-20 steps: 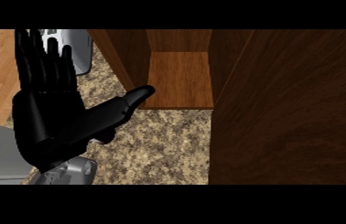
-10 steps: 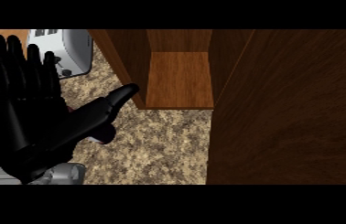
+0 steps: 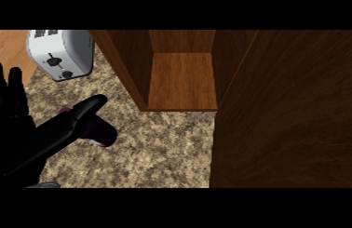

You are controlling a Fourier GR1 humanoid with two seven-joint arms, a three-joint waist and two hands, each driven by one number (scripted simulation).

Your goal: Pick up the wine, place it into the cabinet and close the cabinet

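The robot's black left hand [image 3: 31, 134], fingers spread straight, is hovering beside the dark maroon wine bottle [image 3: 99, 133]; curling round it comes first; the open wooden cabinet [image 3: 180, 85] is waiting near.

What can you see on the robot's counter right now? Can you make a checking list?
Surface: speckled stone counter.
Job's things: wine bottle standing on the counter, partly hidden behind the thumb; cabinet open, shelf bare; cabinet door at the right.
Clutter: white toaster at the upper left.
Robot hand: left robot hand open at the left edge; right one not in view.
Cables: nothing seen.
Surroundings: light wooden floor at the upper left.
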